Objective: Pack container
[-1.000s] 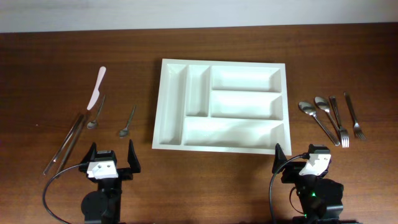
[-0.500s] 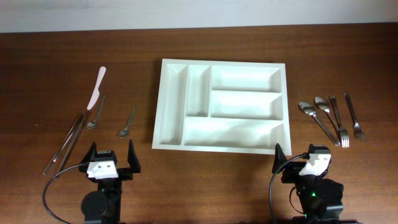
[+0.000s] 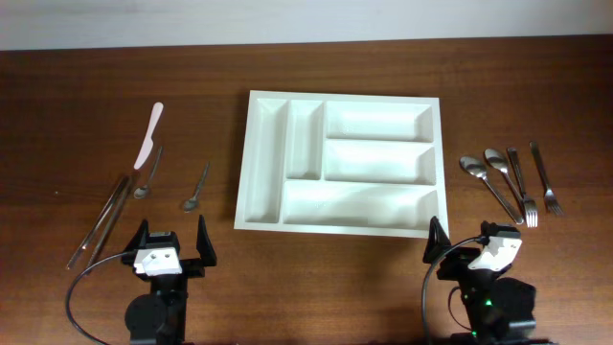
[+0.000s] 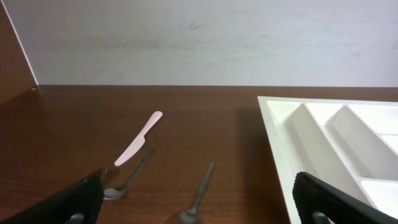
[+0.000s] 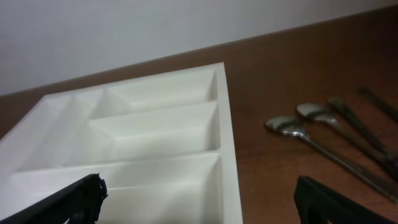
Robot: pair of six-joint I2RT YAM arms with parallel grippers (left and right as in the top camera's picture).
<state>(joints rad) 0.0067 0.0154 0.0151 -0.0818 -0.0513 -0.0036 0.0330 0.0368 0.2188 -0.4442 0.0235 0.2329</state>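
Note:
The container [image 3: 374, 122], a white five-compartment tray, lies empty at the table's centre. It also shows at the right of the left wrist view as a rim [image 4: 280, 143], and its rim [image 5: 227, 143] fills the left of the right wrist view. My left gripper [image 3: 170, 240] stands open near the front edge, left of the container, with a small spoon [image 4: 198, 199] lying just ahead between its fingers. My right gripper [image 3: 466, 240] stands open by the container's front right corner, holding nothing. In the wrist views both the left gripper [image 4: 199, 205] and the right gripper [image 5: 199, 199] have their jaws wide apart.
Left of the container lie a pale plastic knife [image 3: 149, 134], a spoon [image 3: 147, 174], a small spoon [image 3: 196, 188] and long metal chopsticks [image 3: 101, 218]. To its right lie two spoons [image 3: 484, 184] and two forks [image 3: 534, 182]. A wall runs behind the table.
My right gripper has shifted slightly to the right. The left arm and all the cutlery have stayed put.

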